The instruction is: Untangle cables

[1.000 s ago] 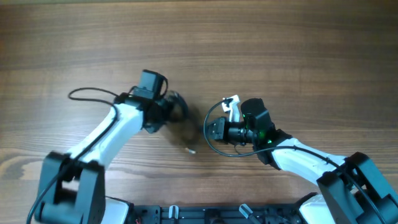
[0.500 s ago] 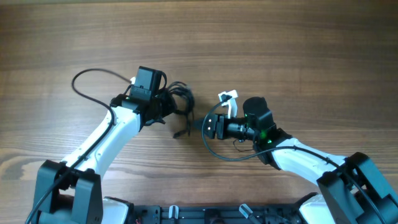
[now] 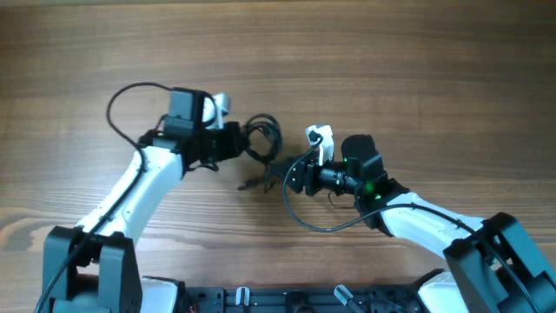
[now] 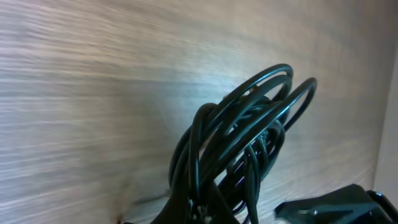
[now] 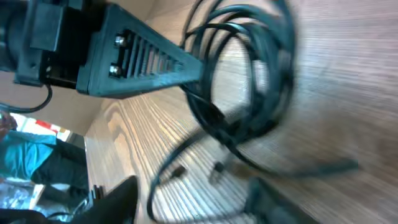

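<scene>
1. Plainly, the left fingers (image 3: pixel 231 140) are clenched on the cables (image 3: pixel 263 137), a coiled bundle of thin dark cords held just off their tip near the middle of the table (image 3: pixel 391 61).
2. Seen from overhead, the bundle forms a few overlapping loops right beside the left fingers. Its loose tails (image 3: pixel 254 183) trail down toward the front of the table, between the two arms.
3. The left wrist view shows the cables (image 4: pixel 242 137) rising from the pinch at the bottom edge as several stacked loops, tilted up and to the right over the wood grain. Whether the loops touch the table there cannot be told.
4. The right fingers (image 3: pixel 293 177) point at the bundle from the right and are released. In the right wrist view they (image 5: pixel 119 199) stand wide apart at the lower edge with nothing clamped between them.
5. In that same view a ribbed left finger (image 5: pixel 146 59) reaches in from the upper left and grips the cables (image 5: pixel 273 81) at the near side of the coil.
6. Two small plug ends (image 5: pixel 216 167) lie on the table below the loops, ahead of the spread right fingers.
7. A blurred strand (image 5: pixel 317 168) runs off to the right near one right finger; it is too smeared to tell whether the two touch.
</scene>
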